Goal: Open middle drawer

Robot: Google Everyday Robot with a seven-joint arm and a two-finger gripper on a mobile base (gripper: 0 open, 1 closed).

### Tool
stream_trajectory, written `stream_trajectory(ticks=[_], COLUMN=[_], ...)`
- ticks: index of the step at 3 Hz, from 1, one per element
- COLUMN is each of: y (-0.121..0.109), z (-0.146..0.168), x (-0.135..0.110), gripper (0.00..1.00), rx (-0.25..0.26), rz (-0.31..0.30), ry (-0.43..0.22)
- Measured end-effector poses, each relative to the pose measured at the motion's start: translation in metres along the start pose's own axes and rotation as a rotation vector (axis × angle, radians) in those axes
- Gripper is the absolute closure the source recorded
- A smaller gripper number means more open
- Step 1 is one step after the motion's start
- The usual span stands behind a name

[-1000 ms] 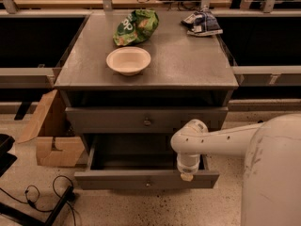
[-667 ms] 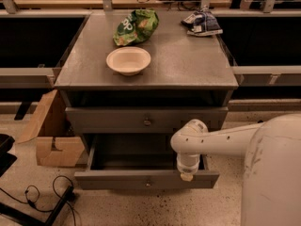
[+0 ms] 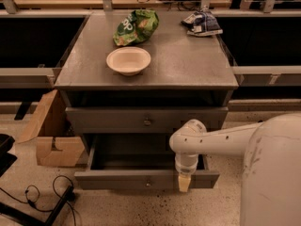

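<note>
Jaws at front edge of open middle drawer.

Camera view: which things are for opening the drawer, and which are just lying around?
For the job: middle drawer, pulled out; pincer at its front edge.
Just lying about: white bowl, green bag, blue packet, cardboard box.

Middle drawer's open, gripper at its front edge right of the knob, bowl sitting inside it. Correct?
Not quite. The camera view shows the bowl on the cabinet top, not inside. The rest holds: middle drawer open, gripper at its front edge, right of the knob.
</note>
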State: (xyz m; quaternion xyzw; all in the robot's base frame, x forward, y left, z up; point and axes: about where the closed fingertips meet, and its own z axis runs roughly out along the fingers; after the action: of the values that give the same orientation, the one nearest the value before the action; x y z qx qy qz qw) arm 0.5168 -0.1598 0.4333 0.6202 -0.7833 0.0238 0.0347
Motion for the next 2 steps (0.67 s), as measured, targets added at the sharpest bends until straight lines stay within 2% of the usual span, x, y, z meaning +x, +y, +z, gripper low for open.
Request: stream_trajectory(ticks=[1, 2], y=[0.000, 0.015], z=[0.000, 0.013], x=[0.000, 0.006], gripper=[0.00, 0.00], rx=[0.000, -0.034], rz=[0.000, 0.013], ry=[0.000, -0.006])
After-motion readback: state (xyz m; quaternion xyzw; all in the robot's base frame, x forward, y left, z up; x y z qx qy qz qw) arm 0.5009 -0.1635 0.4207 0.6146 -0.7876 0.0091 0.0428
